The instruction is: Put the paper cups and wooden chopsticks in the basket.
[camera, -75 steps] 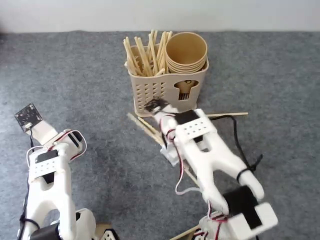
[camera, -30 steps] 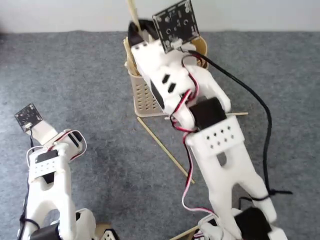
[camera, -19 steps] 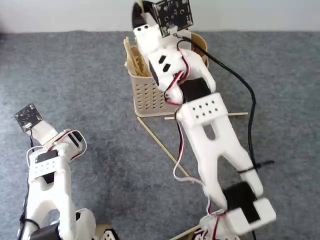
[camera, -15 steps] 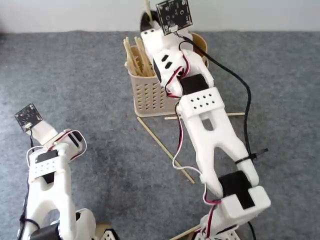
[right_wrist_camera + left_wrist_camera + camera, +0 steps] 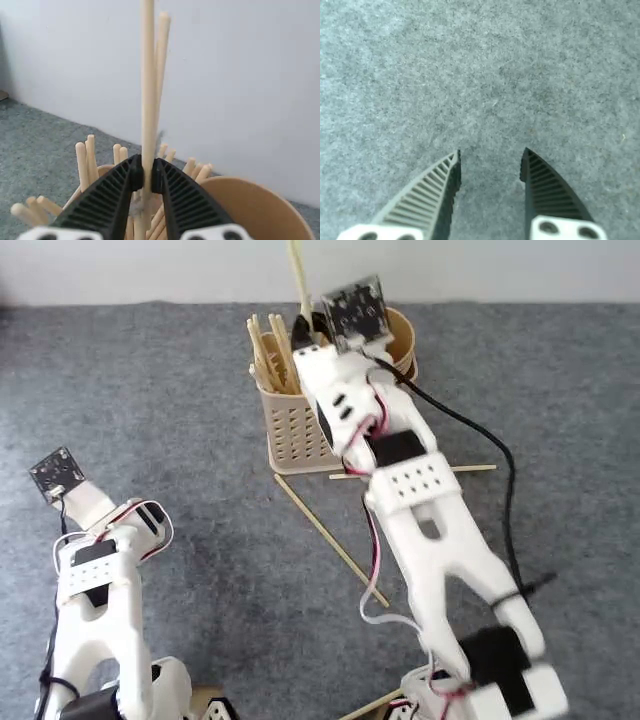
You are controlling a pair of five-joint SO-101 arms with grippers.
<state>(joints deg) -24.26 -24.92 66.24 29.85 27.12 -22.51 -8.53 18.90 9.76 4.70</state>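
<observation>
Left pincer (image 5: 491, 152) half-open, empty, over bare bench (image 5: 480, 60). Right pincer (image 5: 145, 172) clamped on chopstick (image 5: 147, 75) above basket (image 5: 298, 430), stick compartment; paper cups (image 5: 400, 335) just right. Advice: lower straight, grip till tip nests among other sticks (image 5: 82, 155), then let go. Chopstick long axis upright, free end pointing up, lower end toward basket.

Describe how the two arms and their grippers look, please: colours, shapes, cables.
Both the left arm and the right arm are white plastic with black motors and thin red and white wires. A thicker black cable runs along the right one. Each wrist carries a dark circuit board. The left gripper and right gripper have dark ribbed fingers tapering to points.
</observation>
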